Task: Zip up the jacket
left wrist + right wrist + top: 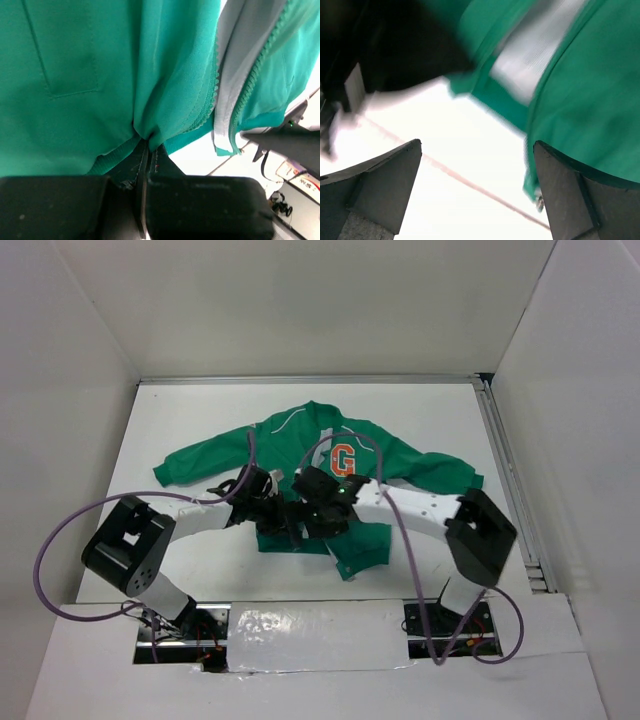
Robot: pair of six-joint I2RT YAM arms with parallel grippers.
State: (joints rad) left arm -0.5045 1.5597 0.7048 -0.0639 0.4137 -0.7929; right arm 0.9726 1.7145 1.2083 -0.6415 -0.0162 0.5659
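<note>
The green jacket [300, 445] lies spread on the white table, orange "G" patch [343, 459] up, front open at the bottom. My left gripper [278, 512] is shut on a fold of the jacket's ribbed hem [145, 135] on the left front panel. The zipper teeth [216, 95] and white lining [245, 55] of the open front show to its right. My right gripper [322, 523] is open, jaws wide apart above the table, with the right panel's lower corner [535, 192] and small zipper end just inside its right finger [575, 195].
The white table [200, 420] is walled by white panels at the back and sides. A rail [510, 480] runs along the right edge. Purple cables [60, 540] loop off both arms. A thin reddish line [470, 180] crosses the table under my right gripper.
</note>
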